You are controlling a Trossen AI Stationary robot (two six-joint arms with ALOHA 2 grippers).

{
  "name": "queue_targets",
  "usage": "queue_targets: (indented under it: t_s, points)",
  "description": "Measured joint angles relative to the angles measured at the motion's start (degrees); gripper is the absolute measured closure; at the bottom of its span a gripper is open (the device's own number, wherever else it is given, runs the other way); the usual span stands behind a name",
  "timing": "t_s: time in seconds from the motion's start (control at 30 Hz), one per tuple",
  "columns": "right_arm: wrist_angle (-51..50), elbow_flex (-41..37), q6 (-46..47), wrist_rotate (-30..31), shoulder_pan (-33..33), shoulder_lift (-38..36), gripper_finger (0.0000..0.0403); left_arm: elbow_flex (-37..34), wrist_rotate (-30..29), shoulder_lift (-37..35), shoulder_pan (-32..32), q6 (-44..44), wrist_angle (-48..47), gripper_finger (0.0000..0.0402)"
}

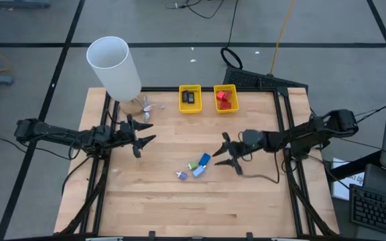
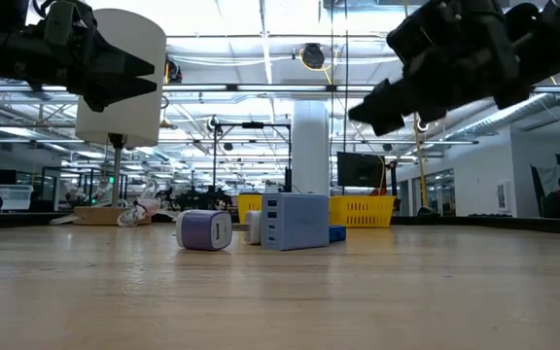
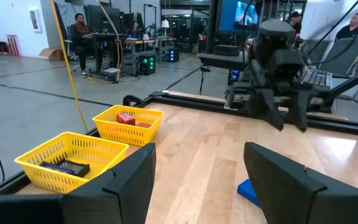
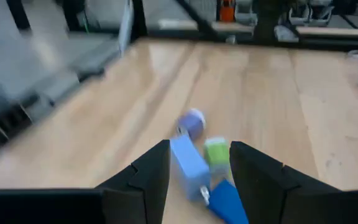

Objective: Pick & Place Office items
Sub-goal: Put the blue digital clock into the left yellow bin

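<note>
Several small office items lie in a cluster mid-table: a purple one [image 1: 181, 175], a green one [image 1: 192, 166], a light blue block [image 1: 204, 159] and a darker blue one [image 1: 198, 172]. My right gripper [image 1: 220, 149] hovers just right of them, open, pointing at the cluster [image 4: 197, 155], with nothing between its fingers. My left gripper [image 1: 151, 132] stands open over the table's left part, holding nothing. A black item [image 1: 189, 98] lies in the left yellow basket [image 1: 189, 107]. Red items [image 1: 224, 99] lie in the right one [image 1: 230, 88].
A tall white cylinder [image 1: 114, 67] stands at the far left corner, with small clutter [image 1: 146, 107] at its foot. A dark cable [image 1: 263, 177] trails on the table under my right arm. Bare wood lies toward the near edge.
</note>
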Motion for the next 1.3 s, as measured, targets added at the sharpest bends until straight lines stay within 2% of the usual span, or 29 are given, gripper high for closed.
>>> queue_targets:
  t_s: [0.17, 0.33, 0.47, 0.7, 0.77, 0.9, 1.3]
  points:
    - [0.00, 0.99, -4.00, 8.70, 2.07, 4.23, 0.0211, 0.00, 0.00, 0.00, 0.00, 0.00, 0.00, 0.0158]
    - [-1.67, 4.94, -6.92, 9.30, 1.57, 9.91, 0.0153, 0.00, 0.00, -0.02, 0.01, 0.00, 0.00, 0.0158]
    - [-2.42, 7.70, -13.00, 9.10, 1.25, 15.63, 0.0128, 0.00, 0.00, -0.02, 0.02, 0.00, 0.00, 0.0158]
    - [-1.41, 11.30, -13.80, 8.75, -0.73, 24.52, 0.0124, 0.00, 0.06, 0.00, 0.00, 0.00, 0.03, 0.0158]
    - [-2.37, 11.57, -13.37, 6.96, -1.35, 26.04, 0.0124, 0.00, 0.02, -0.02, 0.00, 0.00, 0.13, 0.0158]
    - [-6.45, 12.37, -12.43, 3.19, -2.20, 26.53, 0.0124, 0.00, 0.04, -0.02, 0.02, 0.00, 0.07, 0.0158]
    - [-15.49, 12.26, -7.27, 3.22, -2.10, 23.90, 0.0130, 0.00, 0.04, -0.02, 0.00, 0.00, 0.04, 0.0158]
